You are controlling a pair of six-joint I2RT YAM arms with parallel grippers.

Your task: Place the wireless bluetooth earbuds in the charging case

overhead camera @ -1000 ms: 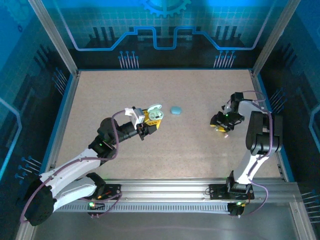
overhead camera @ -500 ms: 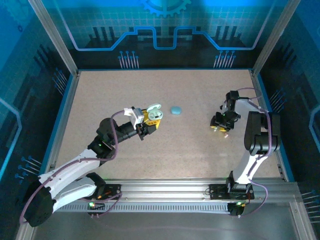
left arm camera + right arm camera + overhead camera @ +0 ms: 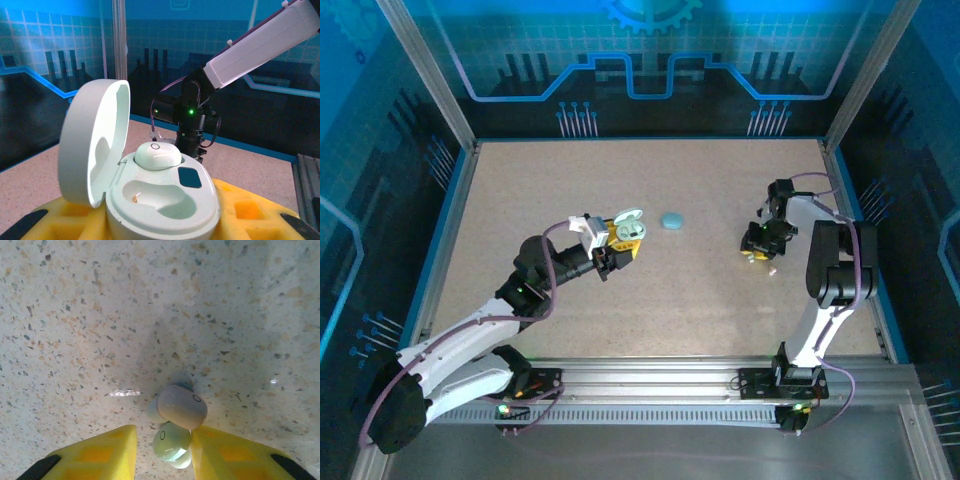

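Two grippers, entered in turn, each followed by what lies around it.

Left gripper (image 3: pixel 620 243): closed on the case (image 3: pixel 165 212), with yellow fingers (image 3: pixel 240 215) on either side of its base. In the overhead view it is left of the table's centre, angled toward the far right.
- Lid (image 3: pixel 92 140): hinged open and standing upright at the left of the case in the wrist view.
- Seated earbud (image 3: pixel 156 155): one, in the far pocket, next to a dark oval patch on the case's face.
- Near pocket (image 3: pixel 155 197): bare, with a small gold contact on its floor.
- Blue oval (image 3: pixel 672 221): one, on the table just right of the case and apart from it.

Right gripper (image 3: pixel 164 434): pointing down at the right side of the table, jaws partly open around one earbud.
- Lower earbud (image 3: pixel 171 442): between the yellow fingertips. One finger is against it and a narrow gap shows at the other, so it is not clamped.
- Upper earbud (image 3: pixel 182 406): on the table just beyond the fingertips, touching the lower one.

Table (image 3: pixel 720 310): speckled beige, carrying the blue oval and the loose earbuds.
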